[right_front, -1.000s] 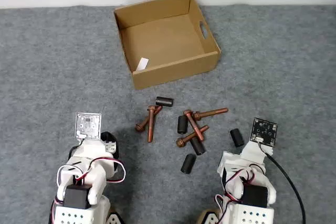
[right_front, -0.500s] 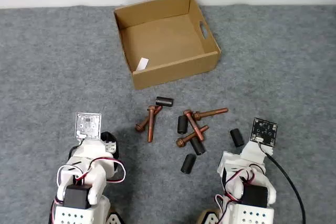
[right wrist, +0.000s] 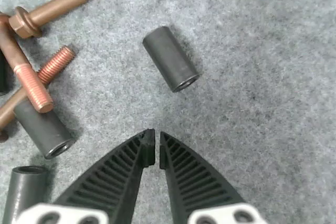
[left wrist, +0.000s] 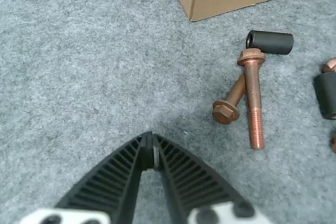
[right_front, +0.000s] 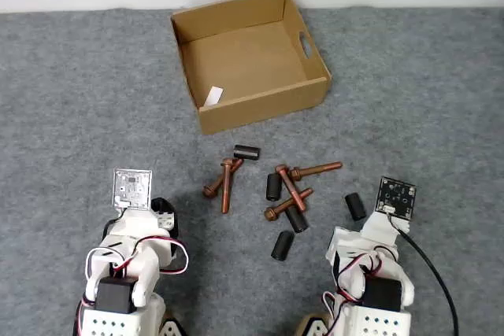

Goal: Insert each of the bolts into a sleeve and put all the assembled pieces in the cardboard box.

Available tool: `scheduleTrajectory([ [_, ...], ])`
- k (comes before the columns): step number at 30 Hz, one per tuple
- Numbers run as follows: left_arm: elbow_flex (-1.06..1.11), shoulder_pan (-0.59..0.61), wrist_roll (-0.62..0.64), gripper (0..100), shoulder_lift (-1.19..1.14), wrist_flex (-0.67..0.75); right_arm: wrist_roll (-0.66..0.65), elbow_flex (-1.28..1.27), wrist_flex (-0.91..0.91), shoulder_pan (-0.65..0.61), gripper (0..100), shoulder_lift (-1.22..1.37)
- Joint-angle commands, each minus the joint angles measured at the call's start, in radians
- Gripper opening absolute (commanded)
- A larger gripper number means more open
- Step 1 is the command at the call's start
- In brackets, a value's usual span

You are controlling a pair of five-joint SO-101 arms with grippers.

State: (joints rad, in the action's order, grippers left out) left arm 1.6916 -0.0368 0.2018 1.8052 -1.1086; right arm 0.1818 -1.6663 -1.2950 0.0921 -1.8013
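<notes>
Bolts and sleeves are scattered flat on the bench between arms and cardboard box; left arm and right arm are folded back, jaws closed, empty, aimed low over the bench; one bolt is laid lengthwise toward the box, head boxward; another crosswise.

Sleeve cut by edge, bolt head cropped

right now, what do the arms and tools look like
White plastic with black motors. Red and white wires loop over the left arm; a black cable trails from the right arm. The left tool and right tool are black, ribbed, tapering.
</notes>
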Motion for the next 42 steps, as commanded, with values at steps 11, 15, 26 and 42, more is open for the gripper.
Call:
scheduleTrajectory([
  [11,-0.008,0.005,0.000,1,0.006,-0.006,0.009,-0.017,-0.010,-0.001,0.9,-0.008],
  [15,-0.008,0.005,0.000,1,0.006,-0.006,0.009,-0.017,-0.010,-0.001,0.9,-0.008],
  [26,-0.008,0.005,0.000,1,0.006,-0.006,0.009,-0.017,-0.010,-0.001,0.9,-0.008],
  [42,-0.008,0.005,0.000,1,0.006,-0.006,-0.061,-0.006,-0.005,0.004,1.2,-0.012],
])
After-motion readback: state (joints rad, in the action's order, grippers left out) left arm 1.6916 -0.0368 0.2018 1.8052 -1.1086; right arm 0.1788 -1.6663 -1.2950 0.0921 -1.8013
